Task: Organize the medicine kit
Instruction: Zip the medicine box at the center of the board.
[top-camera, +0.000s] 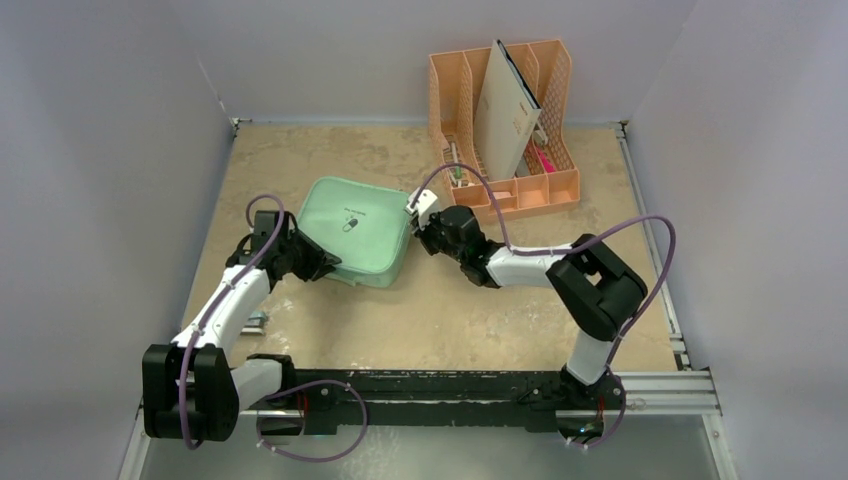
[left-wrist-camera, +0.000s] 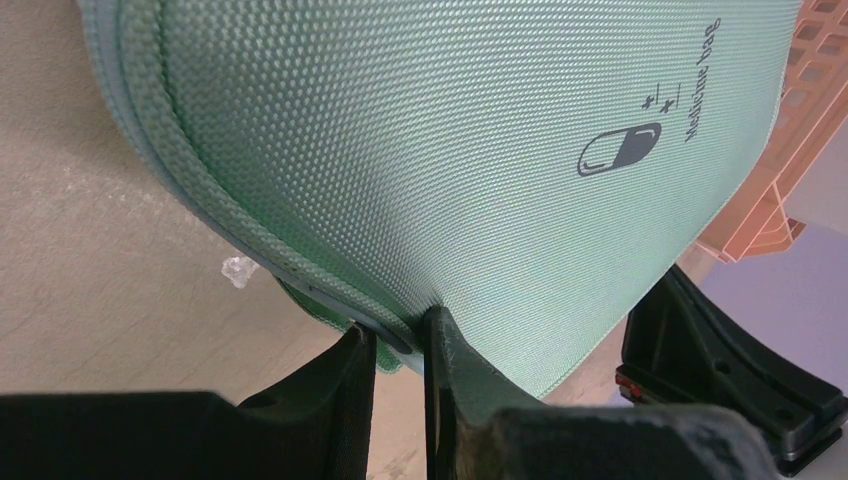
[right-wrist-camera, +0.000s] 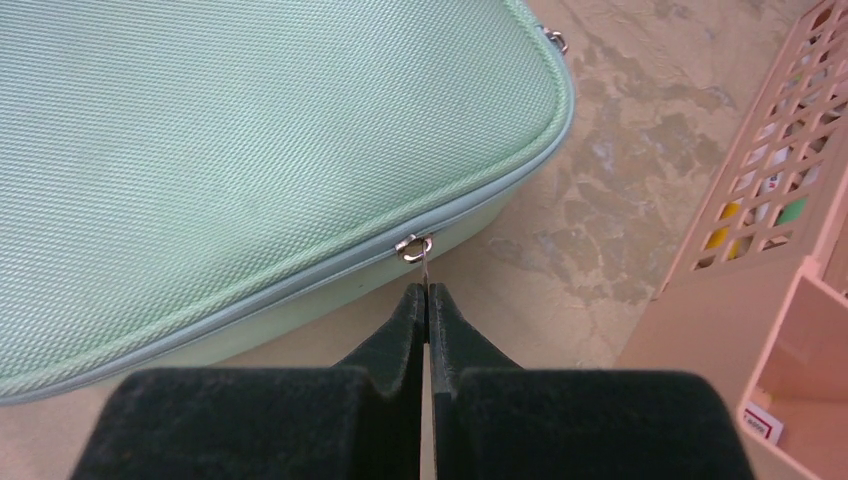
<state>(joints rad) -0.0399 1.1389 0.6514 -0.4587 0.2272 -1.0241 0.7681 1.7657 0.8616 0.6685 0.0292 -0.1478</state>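
Black fingers of the right gripper (right-wrist-camera: 427, 293) are pressed together on the thin metal zipper pull (right-wrist-camera: 418, 249) of the medicine kit (top-camera: 355, 235). The kit is a mint-green woven-fabric case with rounded corners and a piped seam, lying on the table (top-camera: 450, 320) near the peach file organizer (top-camera: 555, 187). The left gripper (left-wrist-camera: 400, 345), jaws narrow, pinches the kit's piped edge at its near left corner. A dark pill logo (left-wrist-camera: 620, 150) marks the lid; the small print beside it is turned sideways and reads "Medicine bag", and the closed lid hides the inside.

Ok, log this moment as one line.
left gripper: shut on medicine kit edge | right gripper: shut on zipper pull | kit state: lid down, zipper partly open
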